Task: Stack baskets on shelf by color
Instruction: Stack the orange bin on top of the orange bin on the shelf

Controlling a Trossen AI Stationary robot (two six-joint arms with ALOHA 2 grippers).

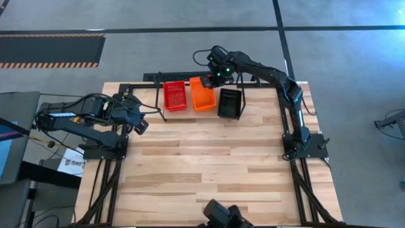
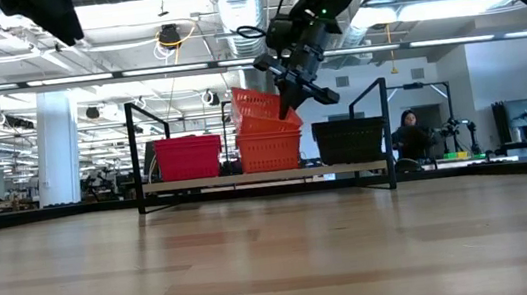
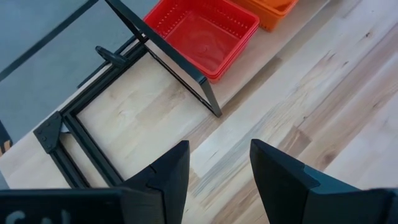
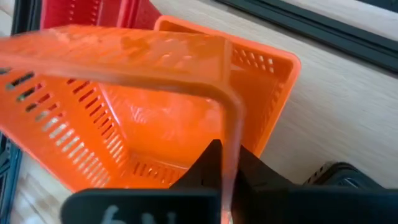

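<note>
Light wooden plank tabletop: carries black-rod-framed wooden shelf at its far edge. On shelf, in a row: red mesh plastic baskets, orange mesh plastic baskets, black mesh plastic baskets.

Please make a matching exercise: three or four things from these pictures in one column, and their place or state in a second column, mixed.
Things:
1. red baskets
2. black baskets
3. tilted orange basket
4. left hand

Places or states:
A. pinched at its rim by the right hand, above the orange stack
B. open, holding nothing, away from the shelf
C. shelf end nearest the left arm
D. shelf end nearest the right arm

Pairs: 1-C, 2-D, 3-A, 4-B
</note>
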